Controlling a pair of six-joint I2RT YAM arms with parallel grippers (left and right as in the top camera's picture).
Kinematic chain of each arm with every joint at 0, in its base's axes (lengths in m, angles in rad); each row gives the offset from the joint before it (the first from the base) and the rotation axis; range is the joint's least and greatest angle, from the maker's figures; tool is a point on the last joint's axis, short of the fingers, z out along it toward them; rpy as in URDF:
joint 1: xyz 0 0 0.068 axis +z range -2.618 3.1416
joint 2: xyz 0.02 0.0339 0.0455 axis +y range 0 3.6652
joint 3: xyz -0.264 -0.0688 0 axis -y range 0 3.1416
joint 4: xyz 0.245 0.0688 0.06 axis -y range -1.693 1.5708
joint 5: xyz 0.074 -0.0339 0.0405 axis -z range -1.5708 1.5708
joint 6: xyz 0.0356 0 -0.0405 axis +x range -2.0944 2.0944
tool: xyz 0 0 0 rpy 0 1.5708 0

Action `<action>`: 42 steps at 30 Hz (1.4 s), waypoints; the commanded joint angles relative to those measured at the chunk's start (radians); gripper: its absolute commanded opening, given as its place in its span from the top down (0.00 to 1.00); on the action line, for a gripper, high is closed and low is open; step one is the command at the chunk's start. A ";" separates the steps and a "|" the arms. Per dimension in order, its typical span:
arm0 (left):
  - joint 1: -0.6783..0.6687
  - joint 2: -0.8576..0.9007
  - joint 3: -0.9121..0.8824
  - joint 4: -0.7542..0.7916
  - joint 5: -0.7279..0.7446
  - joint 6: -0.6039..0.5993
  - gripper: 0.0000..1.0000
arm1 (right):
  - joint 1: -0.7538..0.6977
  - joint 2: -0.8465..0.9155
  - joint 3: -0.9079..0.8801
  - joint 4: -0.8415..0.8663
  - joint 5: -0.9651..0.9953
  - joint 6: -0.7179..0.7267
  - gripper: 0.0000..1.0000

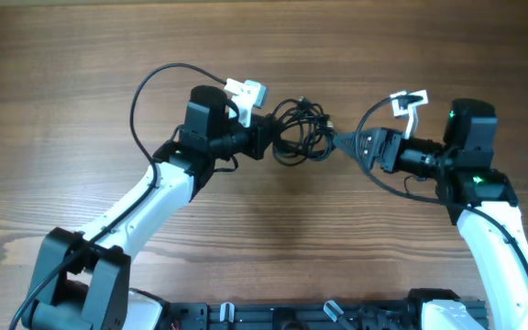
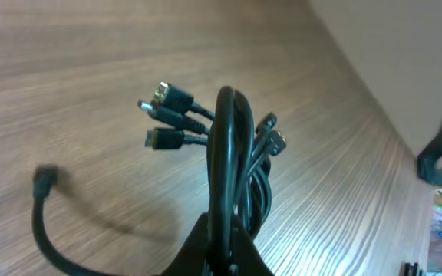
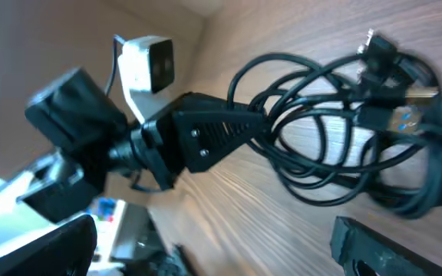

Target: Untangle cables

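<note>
Left of the table's (image 1: 71, 55) middle, I see the left gripper (image 1: 264, 137) clamped on several loops of the cables (image 1: 301, 128). They form a tangled black bundle between the two arms, with small plugs (image 2: 163, 115) fanning out loose. Just right of the bundle, the right gripper (image 1: 341, 142) points its tip at the strands; it is open and does not grip them.
</note>
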 commanded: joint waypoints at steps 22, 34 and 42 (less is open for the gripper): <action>-0.133 -0.027 0.006 0.291 -0.127 -0.206 0.96 | 0.169 0.048 0.016 0.007 0.481 0.643 0.55; -0.161 -0.027 0.006 0.307 -0.122 -0.205 0.96 | 0.169 0.142 0.016 0.113 0.608 0.713 0.57; -0.161 -0.027 0.006 0.312 -0.056 -0.206 0.96 | 0.169 0.144 0.016 0.111 0.663 0.732 0.70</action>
